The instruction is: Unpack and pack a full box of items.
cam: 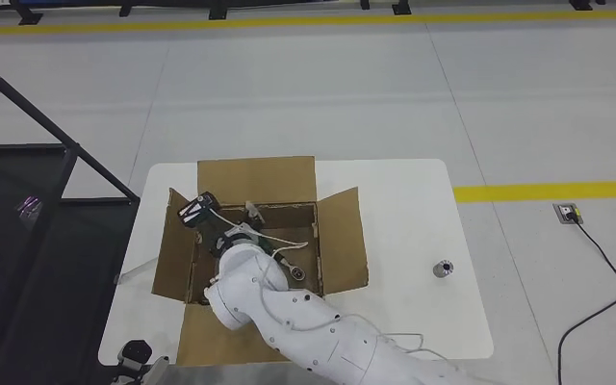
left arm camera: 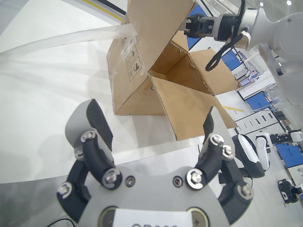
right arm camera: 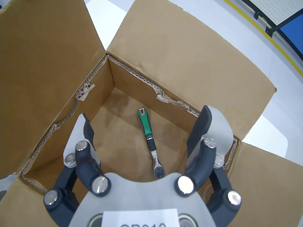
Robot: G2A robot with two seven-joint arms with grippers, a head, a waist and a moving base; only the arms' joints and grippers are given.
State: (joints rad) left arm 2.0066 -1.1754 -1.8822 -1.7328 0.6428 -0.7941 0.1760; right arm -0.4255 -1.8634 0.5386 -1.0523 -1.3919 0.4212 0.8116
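An open cardboard box (cam: 255, 178) stands on the white table (cam: 404, 202) with all its flaps folded outward. Inside it, a ratchet wrench (right arm camera: 148, 133) with a green handle lies on the box floor (right arm camera: 113, 128). My right gripper (right arm camera: 146, 116) hangs open and empty over the box's opening, above the wrench, and shows from the side (left arm camera: 189, 27) over a raised flap. My left gripper (left arm camera: 151, 107) is open and empty, low by the table's front left edge (cam: 138, 352), facing a corner of the box (left arm camera: 132, 83).
A small metal cylinder (cam: 443, 269) stands on the table right of the box. A strip of clear tape (left arm camera: 71, 36) trails from the box's side across the table. A dark rack (cam: 38, 241) stands left of the table.
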